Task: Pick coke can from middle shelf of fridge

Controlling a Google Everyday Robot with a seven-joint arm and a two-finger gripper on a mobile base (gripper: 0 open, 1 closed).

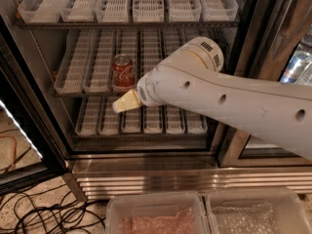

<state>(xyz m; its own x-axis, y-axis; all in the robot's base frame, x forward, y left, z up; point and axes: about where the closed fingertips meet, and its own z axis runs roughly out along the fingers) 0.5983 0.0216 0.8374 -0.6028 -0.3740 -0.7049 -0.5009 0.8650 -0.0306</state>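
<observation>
Can upright at the front of a middle shelf tray; gripper just below it. We cannot tell its opening. We judge the can light, rigid, smooth; grasp mid-body.

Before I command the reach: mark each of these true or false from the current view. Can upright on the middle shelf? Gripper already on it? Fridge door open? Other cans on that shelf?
1. The coke can stands upright on the middle shelf. True.
2. The gripper grips the can. False: it is just below the can, apart from it.
3. The fridge is open. True.
4. Several cans share that shelf. False: only one is visible.
</observation>
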